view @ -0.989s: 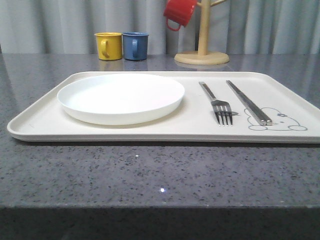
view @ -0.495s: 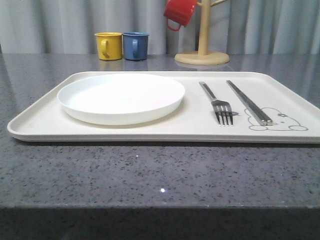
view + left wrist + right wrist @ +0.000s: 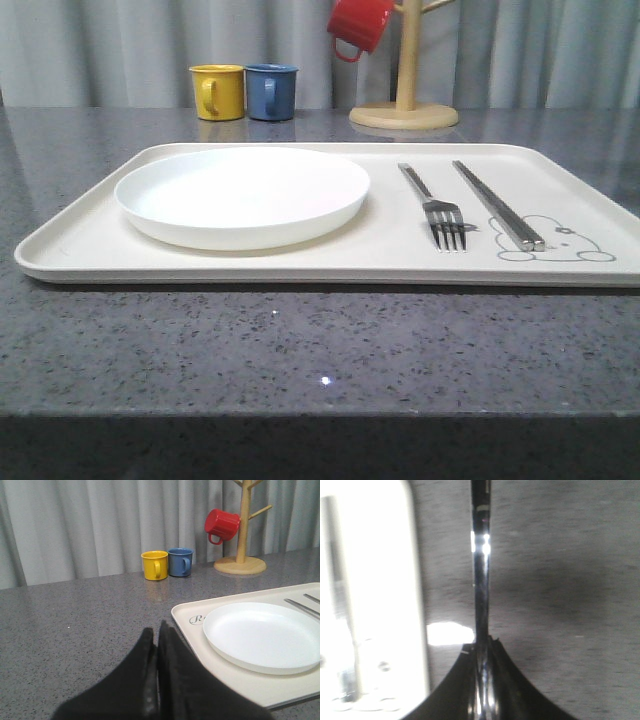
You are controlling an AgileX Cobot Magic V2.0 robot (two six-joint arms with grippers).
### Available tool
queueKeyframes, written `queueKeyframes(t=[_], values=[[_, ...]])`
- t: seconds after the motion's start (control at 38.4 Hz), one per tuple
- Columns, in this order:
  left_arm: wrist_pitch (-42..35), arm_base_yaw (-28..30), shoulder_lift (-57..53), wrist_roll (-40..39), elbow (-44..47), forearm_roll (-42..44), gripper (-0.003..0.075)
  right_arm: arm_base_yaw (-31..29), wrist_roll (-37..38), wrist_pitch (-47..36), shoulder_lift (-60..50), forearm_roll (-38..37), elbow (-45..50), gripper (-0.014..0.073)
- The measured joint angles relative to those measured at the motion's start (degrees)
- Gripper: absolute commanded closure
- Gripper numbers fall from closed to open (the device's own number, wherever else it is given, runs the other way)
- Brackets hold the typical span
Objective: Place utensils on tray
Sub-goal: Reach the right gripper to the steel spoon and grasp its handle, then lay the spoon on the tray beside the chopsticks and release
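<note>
Pretty far along, I'd say. The tray [image 3: 90, 250] already carried 3 of the pieces: the plate [image 3: 242, 195] sat on its left half, the fork [image 3: 436, 208] lay right of the plate with tines toward the camera, and the chopsticks [image 3: 497, 205] lay just right of the fork, tips over the bear drawing [image 3: 552, 240]. My guess is the spoon [image 3: 480, 575] was the 1 thing left, since the right gripper [image 3: 482, 647] was clamped on a thin shiny metal handle over the desk [image 3: 560, 580], just beside the tray's right edge. The left gripper [image 3: 156, 635] was pinched together with nothing in it, hovering off the tray's left corner.

Materials: tray was matte cream with rounded corners and a low rim, plate glossy white and shallow, cutlery flat polished metal, desk dark speckled stone. Yellow mug [image 3: 217, 91], blue mug [image 3: 270, 91] and red mug [image 3: 358, 24] sat behind the tray.
</note>
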Motion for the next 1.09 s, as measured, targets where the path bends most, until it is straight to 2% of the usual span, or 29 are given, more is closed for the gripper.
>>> queueKeyframes(t=[0.16, 0.34, 0.7, 1.02, 1.09], values=[[0.00, 0.00, 0.00, 0.00, 0.00, 0.00, 0.0738, 7.43, 4.19, 0.11, 1.66, 0.38, 0.00, 0.0580], [0.00, 0.00, 0.00, 0.00, 0.00, 0.00, 0.0738, 11.39, 6.44, -0.18, 6.47, 0.59, 0.00, 0.0580], [0.00, 0.00, 0.00, 0.00, 0.00, 0.00, 0.0738, 11.60, 7.88, -1.18, 14.18, 0.69, 0.00, 0.0580], [0.00, 0.00, 0.00, 0.00, 0.00, 0.00, 0.0738, 11.60, 9.79, -1.33, 14.94, 0.69, 0.00, 0.0578], [0.00, 0.00, 0.00, 0.00, 0.00, 0.00, 0.0738, 11.60, 9.79, -1.33, 14.94, 0.69, 0.00, 0.0548]])
